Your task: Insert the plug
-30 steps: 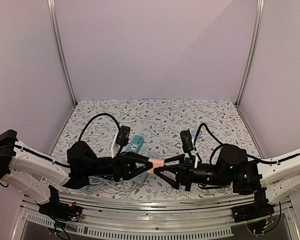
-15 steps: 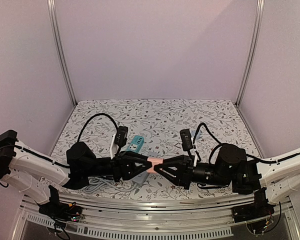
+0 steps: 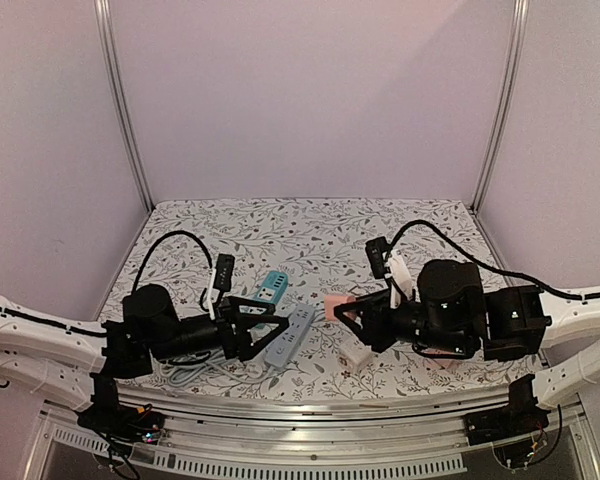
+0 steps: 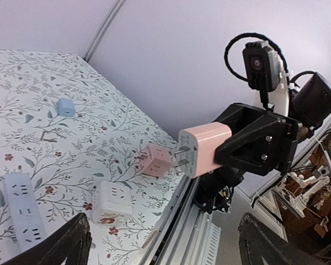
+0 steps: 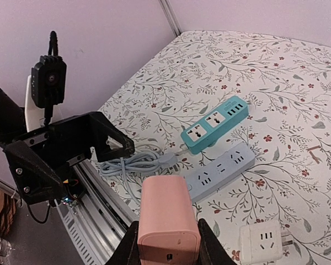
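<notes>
The plug (image 3: 336,301) is a pink block with two metal prongs, and it hangs above the table with my right gripper (image 3: 348,312) shut on it. In the left wrist view the plug (image 4: 204,150) points its prongs left, out of the right gripper's black fingers (image 4: 248,144). The right wrist view shows the plug (image 5: 168,223) clamped between both fingers (image 5: 130,244). My left gripper (image 3: 272,322) is open and empty, drawn back to the left of the plug. Its fingers (image 4: 66,248) stand wide apart. A light blue power strip (image 3: 290,337) lies below, between the grippers.
A teal power strip (image 5: 215,124) lies behind the light blue one (image 5: 220,171). A coiled cable (image 5: 132,164) sits near the front rail. A white cube socket (image 4: 115,200), a pink cube socket (image 4: 154,160) and a small blue adapter (image 4: 65,106) rest on the floral table.
The right gripper shut on the pink plug, then the left gripper opened and let it go. The left arm drew back to the left; the right arm carried the plug to the right.
</notes>
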Controlling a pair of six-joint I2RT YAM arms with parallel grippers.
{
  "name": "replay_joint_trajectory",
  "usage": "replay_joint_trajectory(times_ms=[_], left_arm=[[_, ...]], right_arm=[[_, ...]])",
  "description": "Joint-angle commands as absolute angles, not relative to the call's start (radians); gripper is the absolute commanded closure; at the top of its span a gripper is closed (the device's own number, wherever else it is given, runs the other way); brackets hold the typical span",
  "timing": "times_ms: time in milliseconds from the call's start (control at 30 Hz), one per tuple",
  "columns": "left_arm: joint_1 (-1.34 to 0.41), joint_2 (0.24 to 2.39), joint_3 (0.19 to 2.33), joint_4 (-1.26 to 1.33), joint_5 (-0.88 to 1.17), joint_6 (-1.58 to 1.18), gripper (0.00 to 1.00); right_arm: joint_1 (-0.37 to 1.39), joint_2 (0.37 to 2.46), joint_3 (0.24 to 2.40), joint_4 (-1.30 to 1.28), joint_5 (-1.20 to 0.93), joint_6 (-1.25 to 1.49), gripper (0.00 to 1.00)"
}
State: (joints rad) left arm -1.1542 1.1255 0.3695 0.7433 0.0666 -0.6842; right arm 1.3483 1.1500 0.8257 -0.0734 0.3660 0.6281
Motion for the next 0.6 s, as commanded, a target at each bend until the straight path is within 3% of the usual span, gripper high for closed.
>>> replay_joint_trajectory(times_ms=[0,233,567], left_arm=[[-1.180,1.081,0.359,0.462,-0.185,-0.599,0.08],[-1.227,1.166,0.380,0.361,-0.419,-0.553,0.10],[-1.290,1.442,0.486,0.342,-0.463,-0.443,0.18]], right_arm=[[1.298,1.190,0.928,-0.375,0.423,0.663,1.00],[1.196,1.348,1.074,-0.503,0.313,0.582,1.00],[1.108,1.558,1.303,-0.647,0.246,0.402,1.00]])
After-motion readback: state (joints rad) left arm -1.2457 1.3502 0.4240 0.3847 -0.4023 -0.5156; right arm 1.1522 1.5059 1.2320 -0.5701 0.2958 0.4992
